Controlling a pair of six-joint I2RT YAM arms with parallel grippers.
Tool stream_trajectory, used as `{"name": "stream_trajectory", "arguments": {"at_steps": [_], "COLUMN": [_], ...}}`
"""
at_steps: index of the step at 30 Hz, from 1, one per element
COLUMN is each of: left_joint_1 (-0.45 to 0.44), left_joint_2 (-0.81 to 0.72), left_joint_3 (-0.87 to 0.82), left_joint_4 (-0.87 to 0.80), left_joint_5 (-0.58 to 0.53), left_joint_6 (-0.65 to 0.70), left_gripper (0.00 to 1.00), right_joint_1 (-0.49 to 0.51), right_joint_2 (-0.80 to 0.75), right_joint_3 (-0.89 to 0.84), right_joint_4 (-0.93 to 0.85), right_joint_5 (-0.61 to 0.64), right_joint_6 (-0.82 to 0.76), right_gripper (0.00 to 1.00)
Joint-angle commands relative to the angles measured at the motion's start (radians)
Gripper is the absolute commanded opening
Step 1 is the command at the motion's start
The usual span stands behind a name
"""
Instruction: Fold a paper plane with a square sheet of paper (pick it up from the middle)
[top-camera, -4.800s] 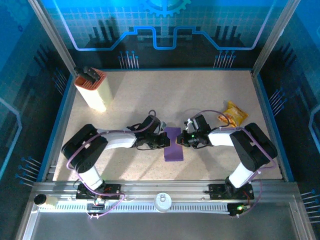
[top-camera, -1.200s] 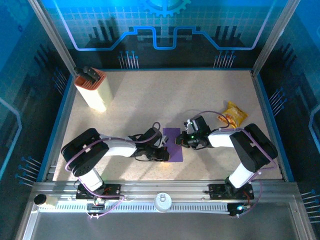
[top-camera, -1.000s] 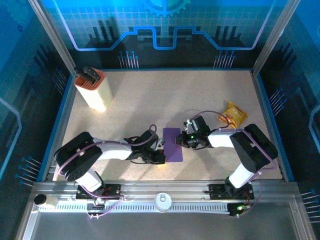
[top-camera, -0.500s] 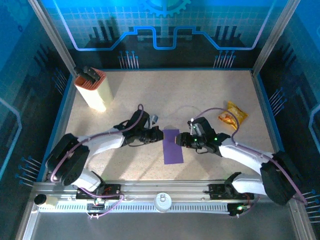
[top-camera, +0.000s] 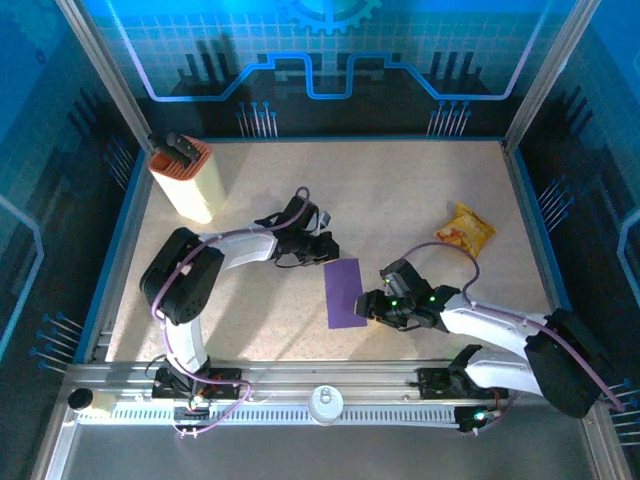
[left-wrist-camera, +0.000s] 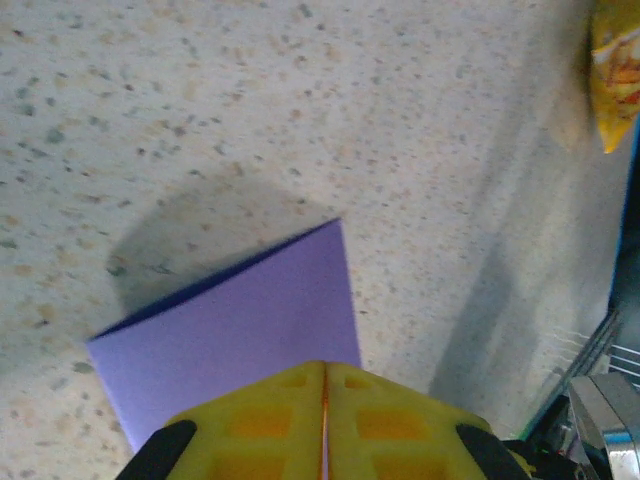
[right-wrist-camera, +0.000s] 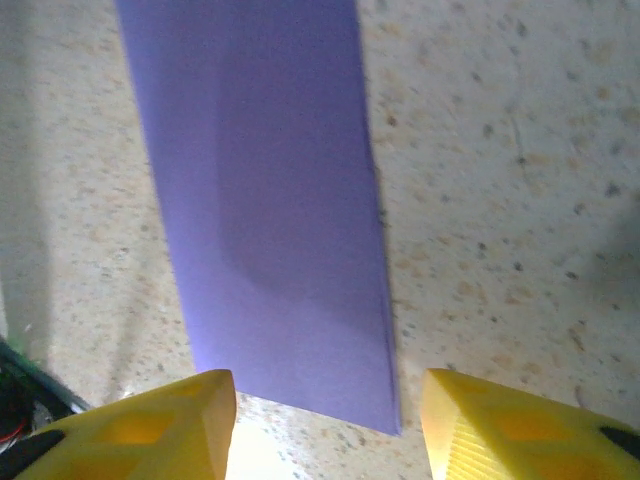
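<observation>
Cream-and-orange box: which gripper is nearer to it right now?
Left. The left gripper sits right of the box, at the far end of the purple paper; the right gripper is farther off, beside the paper's near right edge.

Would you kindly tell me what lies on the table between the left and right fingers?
The purple sheet of paper lies flat between the left fingers and the right fingers, as seen in the top view.

Left gripper (top-camera: 326, 248) moves up from lower centre to top edge of purple paper (top-camera: 343, 292); right gripper (top-camera: 367, 303) drops lower, jaws now parted.
</observation>
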Motion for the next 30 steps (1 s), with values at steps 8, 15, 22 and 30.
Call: {"name": "stream_trajectory", "arguments": {"at_steps": [8,15,22,30], "left_joint_1": [0.017,0.035,0.039,0.040], "left_joint_2": [0.104,0.113,0.112,0.104], "left_joint_3": [0.002,-0.101,-0.112,-0.100], "left_joint_4": [-0.048,0.010,0.023,0.025], "left_joint_5": [0.009,0.017,0.026,0.044], "left_joint_6": [0.058,0.046,0.042,0.044], "left_gripper": [0.06,0.05,0.05,0.05], "right_joint_1": [0.022,0.023,0.028,0.027], "right_joint_2": [0.023,0.021,0.029,0.031], "right_joint_3": [0.028,0.023,0.022,0.016], "right_joint_4": [-0.059,-0.027,-0.008,0.096], "right_joint_5": [-0.035,-0.096,-0.093,-0.111], "right_joint_6": [0.048,0.064,0.078,0.091], "right_gripper": [0.52,0.52,0.53,0.52]}}
